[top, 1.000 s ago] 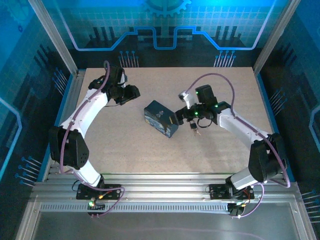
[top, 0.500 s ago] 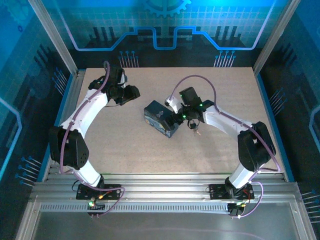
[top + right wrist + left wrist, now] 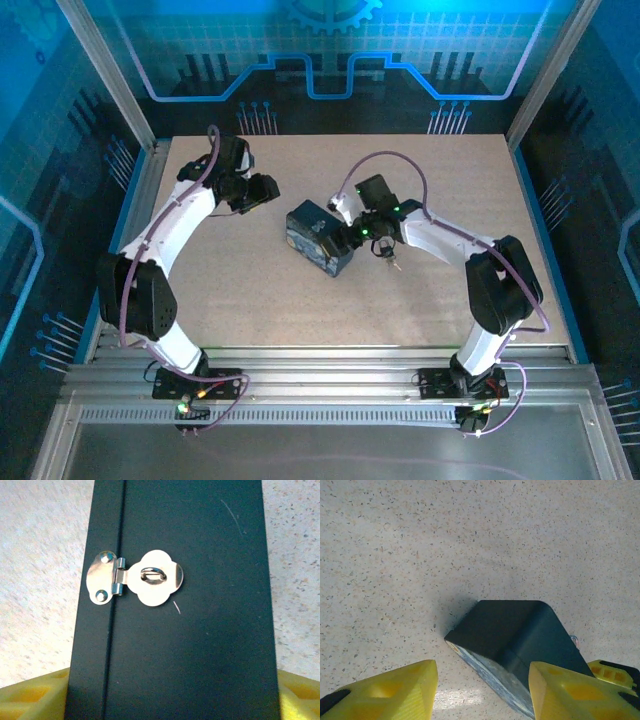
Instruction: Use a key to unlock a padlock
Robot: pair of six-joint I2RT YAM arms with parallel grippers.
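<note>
We judge that the step in hand concerns the box [image 3: 318, 238] rather than the lock. The padlock [image 3: 386, 254] lies on the table [image 3: 250, 290] just beside the box's right end, under the right wrist. It hangs on nothing. The staple in the silver hasp [image 3: 135, 584] on the box's dark front is empty. The padlock is too small for us to tell whether its shackle is sprung, or to tell the key apart from the brass-coloured bit next to it.

The right fingers [image 3: 35, 695] stand one on each side of the box, flush against its side walls as far as we can see. We cannot tell whether they press on it. The right arm [image 3: 440, 235] comes up from the front rail, its elbow folded near the table's right side. The forearm runs leftward and the wrist faces the hasp squarely.

The left fingers [image 3: 385, 690] stand moderately apart over bare table and hold nothing. The left arm [image 3: 170, 225] stretches up the left side, its wrist turned toward the box but well apart from it.

If the lock remains to be opened, the next move, in our judgement, calls for a firm hold on the small lock body. A fine, well-aimed pinch on the key is then needed, and both lie awkwardly close under the right wrist.
</note>
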